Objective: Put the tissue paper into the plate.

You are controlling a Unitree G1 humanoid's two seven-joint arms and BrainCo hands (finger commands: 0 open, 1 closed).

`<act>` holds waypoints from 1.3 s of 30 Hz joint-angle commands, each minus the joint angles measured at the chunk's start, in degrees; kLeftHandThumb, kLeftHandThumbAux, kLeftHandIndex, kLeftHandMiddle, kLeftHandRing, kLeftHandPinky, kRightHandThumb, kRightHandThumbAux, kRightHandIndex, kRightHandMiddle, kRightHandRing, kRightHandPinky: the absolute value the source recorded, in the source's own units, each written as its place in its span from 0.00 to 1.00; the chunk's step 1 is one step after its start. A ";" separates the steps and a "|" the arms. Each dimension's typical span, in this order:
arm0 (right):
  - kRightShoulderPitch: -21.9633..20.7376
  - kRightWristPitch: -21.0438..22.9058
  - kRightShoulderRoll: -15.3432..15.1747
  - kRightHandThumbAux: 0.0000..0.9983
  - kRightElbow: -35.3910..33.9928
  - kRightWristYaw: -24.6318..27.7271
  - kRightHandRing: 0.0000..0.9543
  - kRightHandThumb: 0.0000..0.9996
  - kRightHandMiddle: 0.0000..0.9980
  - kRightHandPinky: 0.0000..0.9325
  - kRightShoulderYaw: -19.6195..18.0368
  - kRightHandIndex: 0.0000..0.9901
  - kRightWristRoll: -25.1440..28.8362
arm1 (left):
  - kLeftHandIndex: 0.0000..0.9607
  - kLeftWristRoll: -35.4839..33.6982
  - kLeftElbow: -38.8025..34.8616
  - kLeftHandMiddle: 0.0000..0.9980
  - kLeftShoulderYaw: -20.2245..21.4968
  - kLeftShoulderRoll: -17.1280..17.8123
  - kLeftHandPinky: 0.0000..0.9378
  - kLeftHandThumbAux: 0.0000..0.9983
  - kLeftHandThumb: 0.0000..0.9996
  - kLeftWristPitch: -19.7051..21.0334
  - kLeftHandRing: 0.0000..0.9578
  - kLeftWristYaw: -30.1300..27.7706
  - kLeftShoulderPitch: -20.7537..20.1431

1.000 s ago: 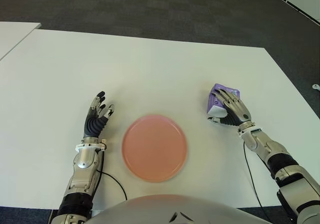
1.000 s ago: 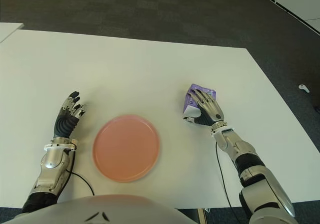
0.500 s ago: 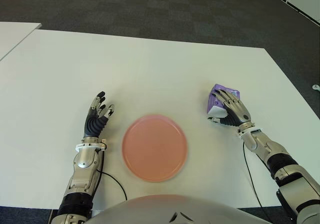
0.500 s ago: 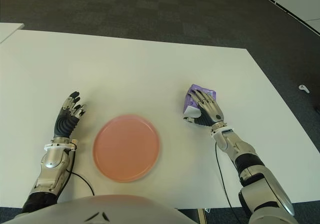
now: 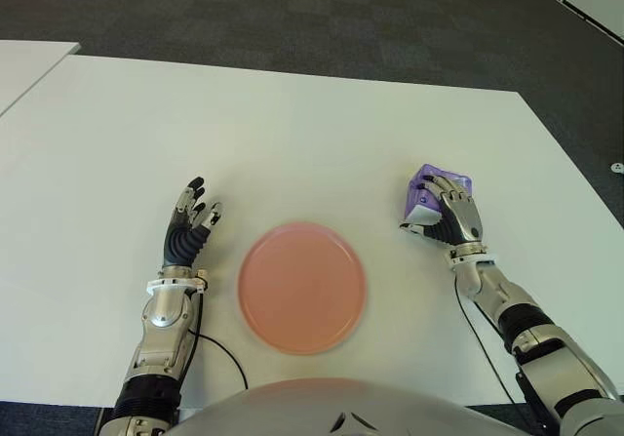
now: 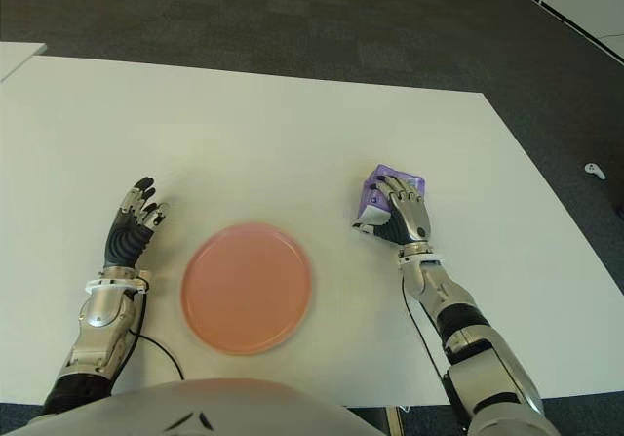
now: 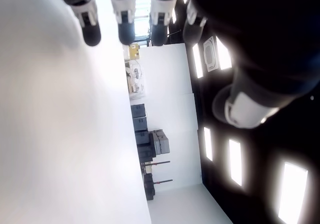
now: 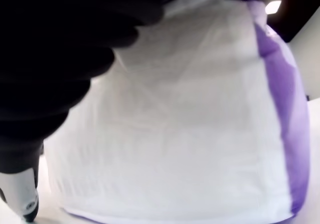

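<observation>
A white desk [image 5: 322,124] stands on dark grey carpet [image 5: 292,7], and a second white surface [image 5: 24,60] shows at the far left beyond its edge. Toward the desk's near edge on the left, the left hand [image 5: 187,229] shows beside the plate, on its left side and apart from it, palm toward the plate with the fingers [image 5: 195,188] straight and loosely spread, holding nothing; its wrist view shows the same fingertips extended against the white desk and the room beyond. A thin black cable [image 5: 222,350] curves from that forearm across the desk toward the near edge. The round pink plate [image 5: 301,287] lies flat near the middle of the near edge, with nothing on it. Well to its right, toward the desk's right edge, sits the tissue paper pack [image 5: 433,188], white with a purple wrapper. The right hand [image 6: 402,216] covers it from the near side, fingers [image 6: 404,199] curled over its top and thumb against its side. The right wrist view is filled by the pack [image 8: 190,119] pressed against the dark palm. The pack is well apart from the plate.
</observation>
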 commanded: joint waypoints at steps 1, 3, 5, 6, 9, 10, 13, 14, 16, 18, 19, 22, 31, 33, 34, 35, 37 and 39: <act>8.56 0.91 5.24 0.68 3.72 4.19 0.90 0.85 0.53 0.92 2.74 0.40 -0.35 | 0.00 0.45 2.64 0.00 0.16 -0.25 0.00 0.59 0.00 1.87 0.00 0.26 2.17; 8.37 1.25 6.00 0.68 3.48 1.81 0.91 0.85 0.53 0.92 3.02 0.40 -1.13 | 0.00 0.61 2.73 0.00 0.20 -0.17 0.00 0.59 0.00 1.91 0.00 0.41 2.25; 8.30 2.79 6.91 0.68 1.64 0.49 0.93 0.85 0.54 0.93 3.54 0.40 -2.11 | 0.00 0.72 2.85 0.00 0.28 -0.10 0.00 0.60 0.00 1.92 0.00 0.52 2.28; 8.38 3.42 6.79 0.68 1.03 -0.24 0.93 0.85 0.54 0.93 3.97 0.41 -2.93 | 0.00 0.70 2.89 0.00 0.33 -0.12 0.00 0.60 0.00 1.94 0.00 0.56 2.29; 8.43 4.01 6.13 0.68 1.12 -1.65 0.94 0.86 0.54 0.93 4.68 0.41 -4.48 | 0.00 0.69 2.95 0.00 0.45 -0.21 0.00 0.60 0.00 1.97 0.00 0.66 2.29; 8.01 4.39 6.56 0.68 1.95 -2.21 0.94 0.86 0.54 0.93 5.07 0.41 -5.12 | 0.00 0.72 2.99 0.00 0.48 -0.24 0.00 0.60 0.00 1.82 0.00 0.70 2.28; 7.14 5.21 7.32 0.68 3.34 -3.48 0.94 0.86 0.54 0.93 5.86 0.41 -6.37 | 0.00 0.81 3.26 0.00 0.53 -0.30 0.00 0.59 0.00 1.41 0.00 0.81 2.08; 7.03 5.55 7.24 0.67 3.30 -4.15 0.94 0.86 0.54 0.93 6.16 0.41 -6.93 | 0.00 0.83 3.38 0.00 0.53 -0.29 0.00 0.59 0.00 1.29 0.00 0.80 2.01; 6.82 6.64 7.19 0.67 3.01 -5.92 0.94 0.86 0.54 0.93 6.89 0.42 -8.46 | 0.00 0.78 3.67 0.00 0.54 -0.26 0.00 0.60 0.00 1.02 0.00 0.71 1.97; 6.65 7.72 7.21 0.67 2.78 -7.67 0.94 0.86 0.54 0.93 7.56 0.42 -9.79 | 0.00 0.61 3.99 0.00 0.59 -0.24 0.00 0.60 0.00 0.73 0.00 0.56 1.96; 6.60 7.99 7.22 0.67 2.80 -8.19 0.94 0.86 0.54 0.93 7.71 0.42 -10.12 | 0.00 0.54 4.12 0.00 0.62 -0.24 0.00 0.60 0.00 0.62 0.00 0.52 1.94; 6.27 8.53 7.63 0.67 2.97 -9.97 0.94 0.86 0.54 0.93 7.88 0.42 -10.54 | 0.00 0.56 4.60 0.00 0.74 -0.23 0.00 0.60 0.00 0.58 0.00 0.64 1.75; 7.04 8.34 6.50 0.68 -2.40 -9.04 0.93 0.86 0.54 0.92 6.74 0.41 -9.60 | 0.00 1.50 5.69 0.00 0.85 -0.17 0.00 0.58 0.00 -0.54 0.00 1.35 1.22; 7.07 7.81 6.56 0.68 -2.31 -8.75 0.93 0.86 0.54 0.92 6.65 0.41 -9.19 | 0.00 1.58 5.79 0.00 0.88 -0.23 0.00 0.58 0.00 -0.86 0.00 1.41 1.18; 7.09 7.68 6.56 0.68 -2.32 -8.73 0.93 0.86 0.54 0.92 6.64 0.41 -9.14 | 0.00 1.57 5.83 0.00 0.91 -0.26 0.00 0.58 0.00 -0.94 0.00 1.40 1.16; 7.10 7.47 6.52 0.68 -2.61 -8.69 0.93 0.86 0.54 0.92 6.65 0.41 -9.09 | 0.00 1.46 5.92 0.00 1.00 -0.33 0.00 0.58 0.00 -1.09 0.00 1.38 1.13; 7.12 7.20 6.47 0.68 -2.88 -8.79 0.93 0.86 0.54 0.92 6.68 0.41 -9.09 | 0.00 1.34 6.07 0.00 1.11 -0.46 0.00 0.58 0.00 -1.37 0.00 1.38 1.11; 7.09 7.02 6.49 0.68 -2.81 -9.17 0.93 0.86 0.54 0.92 6.76 0.41 -9.23 | 0.00 1.23 6.15 0.00 1.22 -0.57 0.00 0.59 0.00 -1.62 0.00 1.40 1.08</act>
